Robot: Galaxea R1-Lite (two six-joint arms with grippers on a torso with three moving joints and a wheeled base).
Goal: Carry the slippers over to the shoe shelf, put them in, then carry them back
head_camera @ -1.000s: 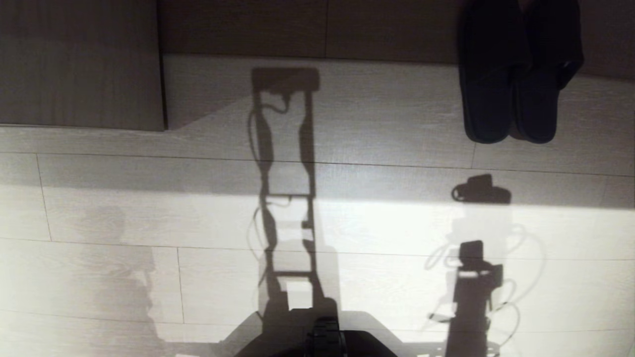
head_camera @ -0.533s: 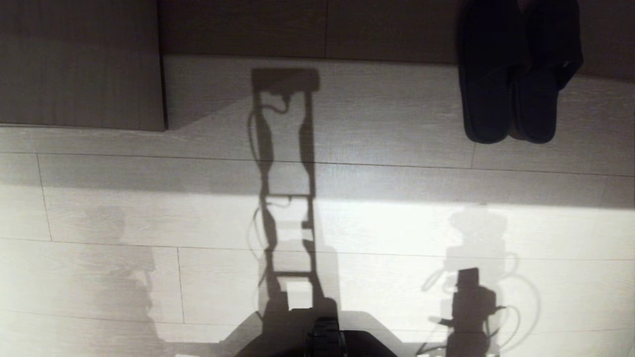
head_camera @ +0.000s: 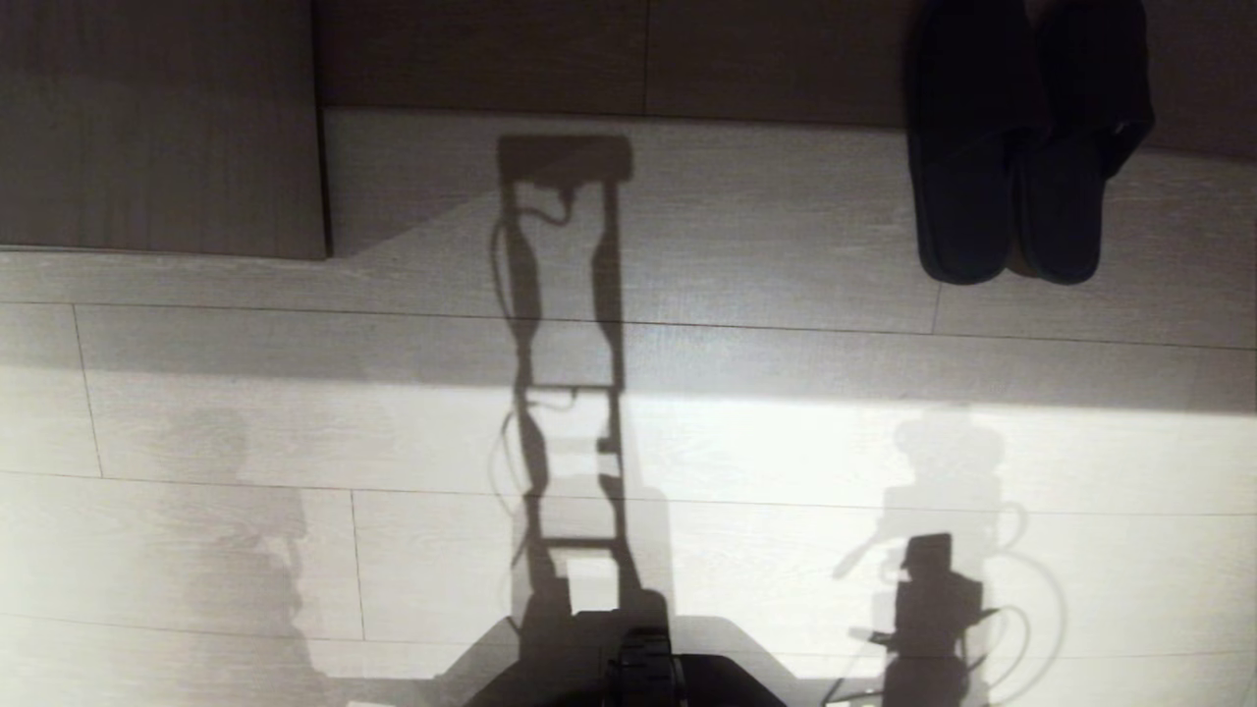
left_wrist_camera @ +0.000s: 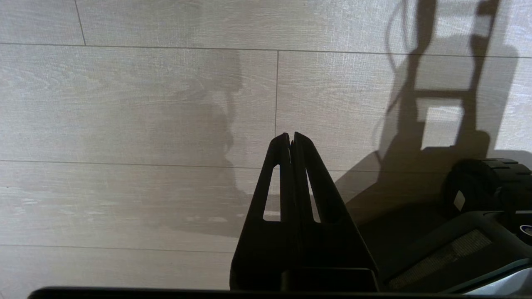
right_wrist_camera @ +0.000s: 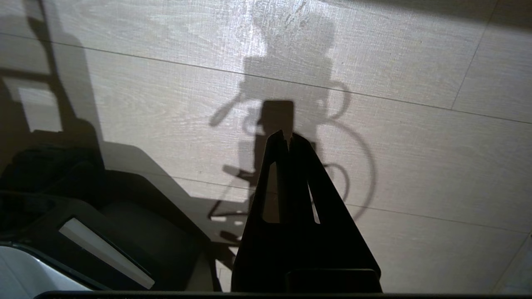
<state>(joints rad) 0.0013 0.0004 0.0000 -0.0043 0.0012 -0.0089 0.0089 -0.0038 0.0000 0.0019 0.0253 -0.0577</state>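
- The right arm's shadow has drawn back from the slippers (head_camera: pixel 1021 147) since a second ago
- The slippers lie side by side, touching, on the floor (head_camera: pixel 295 442)
- Left gripper (left_wrist_camera: pixel 291 139) and right gripper (right_wrist_camera: pixel 286 139), well short of the slippers, are clenched on nothing

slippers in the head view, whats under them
The slippers lie side by side, heels on the pale plank floor, toes over a darker band at the frame's top edge. The floor beneath them is hidden.
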